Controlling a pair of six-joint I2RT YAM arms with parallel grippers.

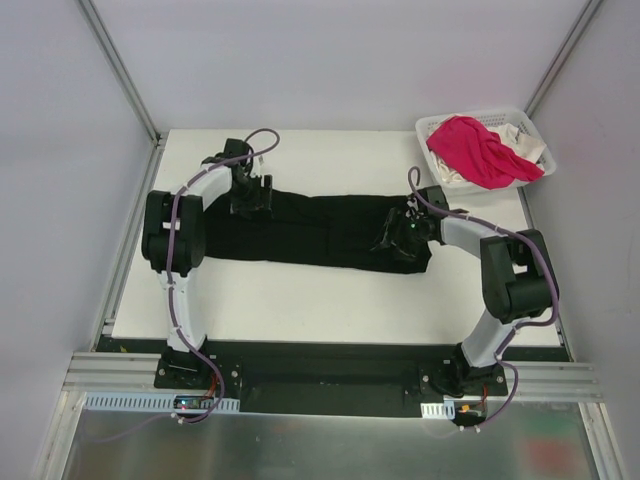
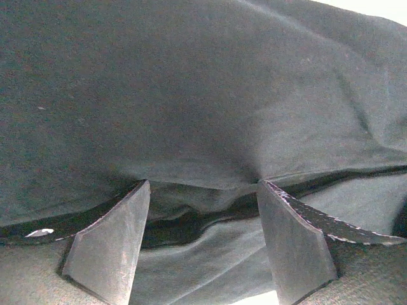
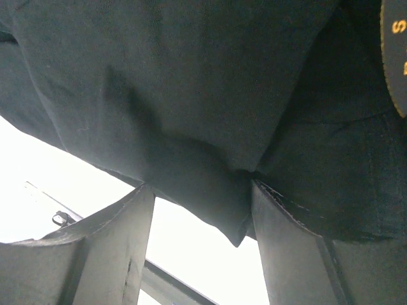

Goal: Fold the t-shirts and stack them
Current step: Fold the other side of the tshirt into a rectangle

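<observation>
The white table (image 1: 330,300) fills the middle of the top view. 1 long black shirt (image 1: 320,230) lies on it, stretched from the left side to the right side across the middle. Bare white table shows above and below the shirt. 1 white basket (image 1: 500,112) sits at the table's upper right corner, apart from the shirt.

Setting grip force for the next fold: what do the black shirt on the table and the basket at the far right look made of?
Black shirt: soft, matte knit cloth, probably cotton jersey; it creases and drapes limply in both wrist views.
Basket: white rigid plastic, smooth-looking, judging by its moulded lattice walls; the gloss is too small to judge.
</observation>
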